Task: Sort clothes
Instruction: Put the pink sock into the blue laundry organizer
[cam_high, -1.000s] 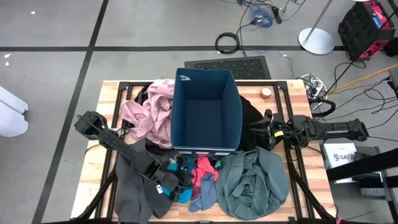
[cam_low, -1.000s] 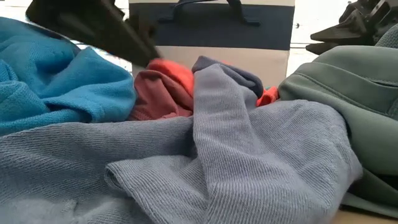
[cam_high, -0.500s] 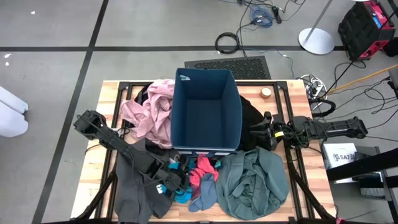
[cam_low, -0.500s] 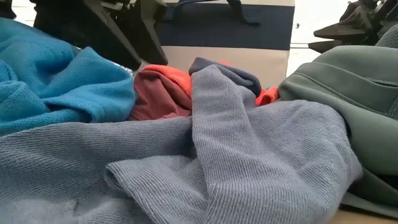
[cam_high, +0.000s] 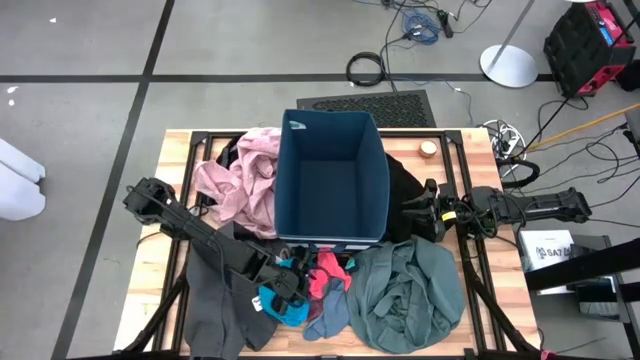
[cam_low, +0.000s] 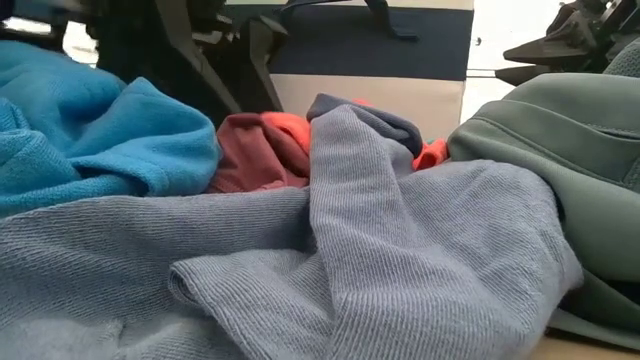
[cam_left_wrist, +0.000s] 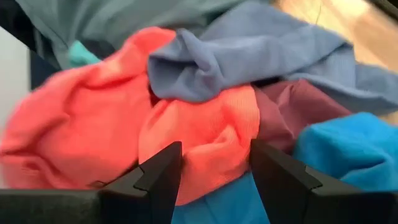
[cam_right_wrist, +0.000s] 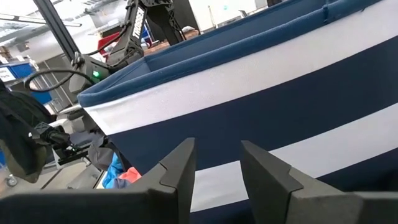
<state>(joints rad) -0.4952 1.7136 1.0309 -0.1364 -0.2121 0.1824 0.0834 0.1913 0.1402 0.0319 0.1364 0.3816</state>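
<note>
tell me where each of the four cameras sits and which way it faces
High: overhead, looking down on the table, navy bin, both arms.
Low: table height, across the blue-grey garment; left arm behind.
Left wrist: past open left gripper at the red piece.
Right wrist: past right gripper at the bin's striped wall.
Shared: red piece shows in all.

bin (cam_high: 332, 180): navy, white stripe | garments: pink (cam_high: 243, 180), grey-green (cam_high: 405, 295), bright-blue (cam_high: 280, 305), red (cam_high: 325, 280)

No readable text, white box (cam_high: 546, 247) lettering beside table too small
</note>
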